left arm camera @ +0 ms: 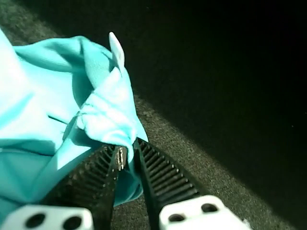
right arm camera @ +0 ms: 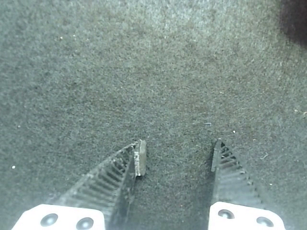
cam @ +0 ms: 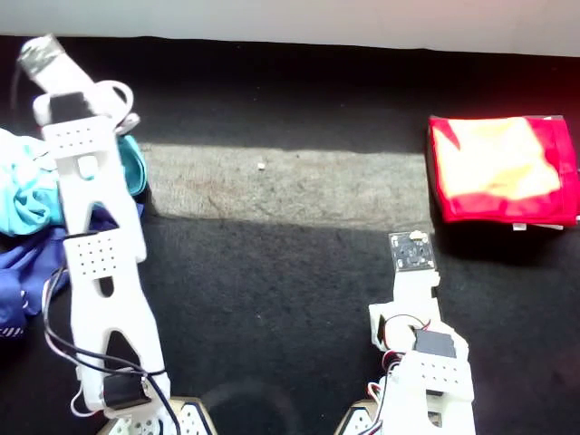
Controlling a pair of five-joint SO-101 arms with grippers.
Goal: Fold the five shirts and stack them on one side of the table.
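Note:
A crumpled turquoise shirt (cam: 27, 186) lies at the table's left edge, with a dark blue shirt (cam: 23, 272) just in front of it. My left gripper (left arm camera: 128, 154) is shut on a fold of the turquoise shirt (left arm camera: 57, 124), which bunches up between the ribbed fingers. The left arm (cam: 91, 227) stretches over that pile. A folded red shirt with a patch of sunlight on it rests at the far right. My right gripper (right arm camera: 178, 155) rests open on bare dark carpet, nothing between its fingers; the right arm (cam: 417, 335) is drawn back near the front.
A sunlit strip (cam: 281, 186) crosses the dark carpeted tabletop in the middle. A small white speck (cam: 261, 165) lies on it. A white wall runs along the far edge.

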